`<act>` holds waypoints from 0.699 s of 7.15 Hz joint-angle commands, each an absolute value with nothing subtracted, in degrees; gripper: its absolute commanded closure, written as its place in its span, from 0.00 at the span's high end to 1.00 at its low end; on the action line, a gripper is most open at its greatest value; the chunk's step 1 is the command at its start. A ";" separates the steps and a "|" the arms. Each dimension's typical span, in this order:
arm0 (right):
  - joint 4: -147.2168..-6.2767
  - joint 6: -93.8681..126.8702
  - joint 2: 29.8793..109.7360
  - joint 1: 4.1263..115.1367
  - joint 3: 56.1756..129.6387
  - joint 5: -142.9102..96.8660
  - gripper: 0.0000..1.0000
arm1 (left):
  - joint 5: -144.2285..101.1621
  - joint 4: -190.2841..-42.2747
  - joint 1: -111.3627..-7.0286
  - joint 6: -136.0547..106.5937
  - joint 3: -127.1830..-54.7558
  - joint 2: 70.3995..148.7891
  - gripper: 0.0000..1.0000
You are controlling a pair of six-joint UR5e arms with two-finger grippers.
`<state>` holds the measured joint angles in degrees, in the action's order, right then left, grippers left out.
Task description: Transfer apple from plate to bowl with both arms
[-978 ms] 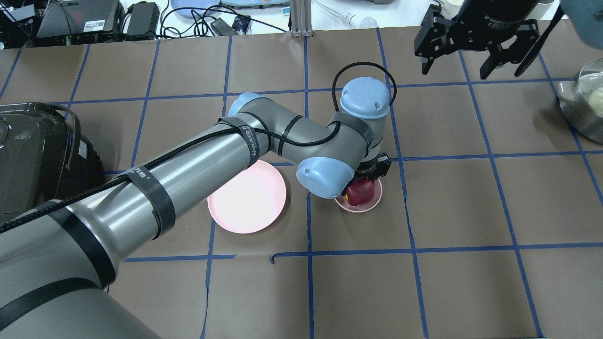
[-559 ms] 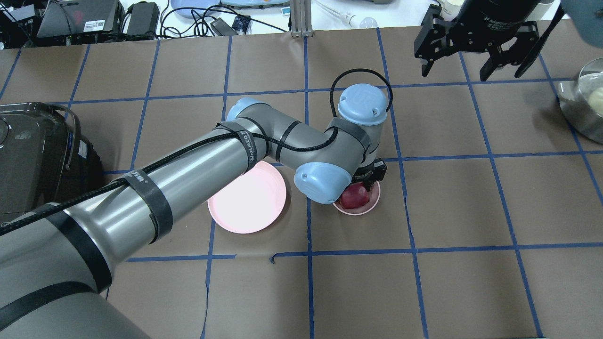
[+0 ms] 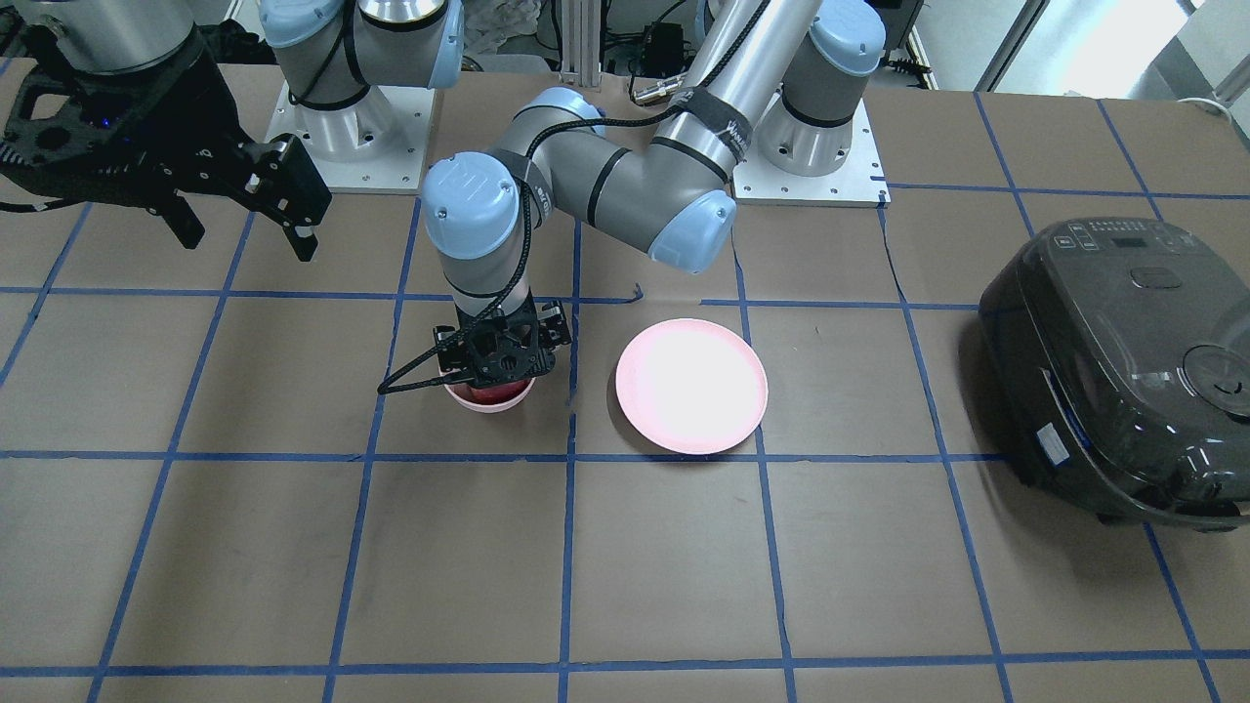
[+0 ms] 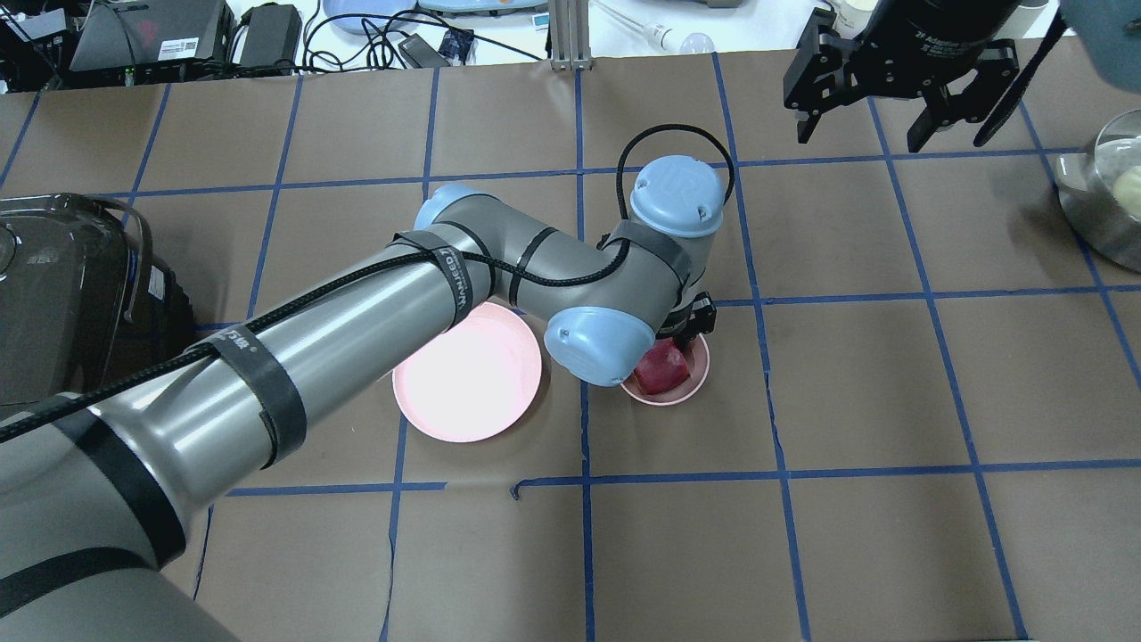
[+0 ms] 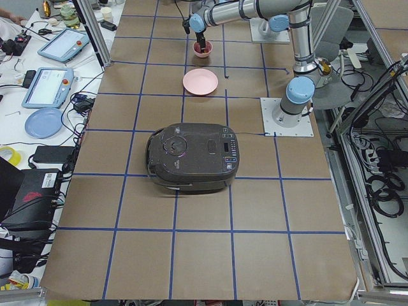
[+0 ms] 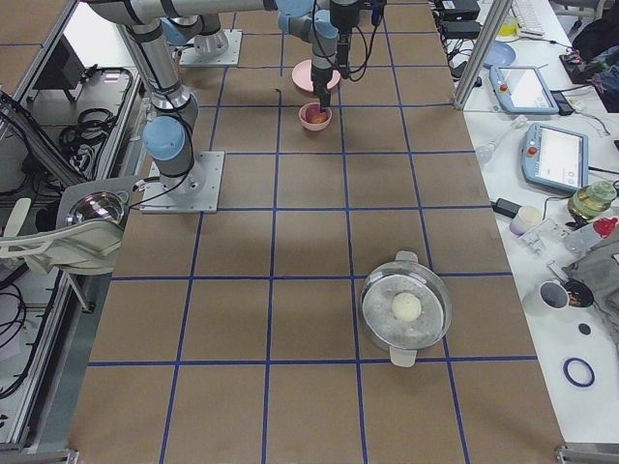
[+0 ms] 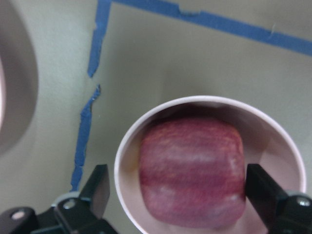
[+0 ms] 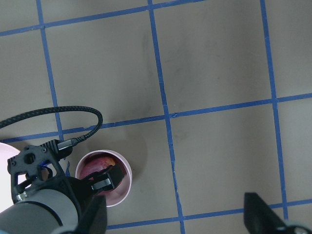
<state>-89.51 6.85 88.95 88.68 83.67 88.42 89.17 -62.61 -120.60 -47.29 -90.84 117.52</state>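
On the table [image 4: 874, 392], apple [image 7: 192, 170] sits in bowl [image 7: 275, 141]. Left claw [image 7: 178, 187], spread, may snag its nine-o'clock rim lifting.

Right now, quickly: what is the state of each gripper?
Left gripper: open, fingers on either side of the apple in the bowl.
Right gripper: open, holding nothing.

The apple [image 7: 191, 170] sat inside the bowl [image 7: 127, 146], nearly filling it. The left gripper [image 7: 178, 189] had its fingers [image 7: 100, 192] spread apart, one each side of the apple. Blue tape [image 7: 219, 22] crossed the table [image 7: 170, 63].
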 commanded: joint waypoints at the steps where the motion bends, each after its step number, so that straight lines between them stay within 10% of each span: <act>1: -89.56 6.86 88.95 88.68 83.67 88.42 1.00 | 87.63 -62.93 -116.73 -42.67 -90.88 113.31 1.00; 5: -89.47 6.86 88.95 88.68 83.58 88.42 1.00 | 90.70 -69.57 -105.86 -19.03 -93.60 102.43 1.00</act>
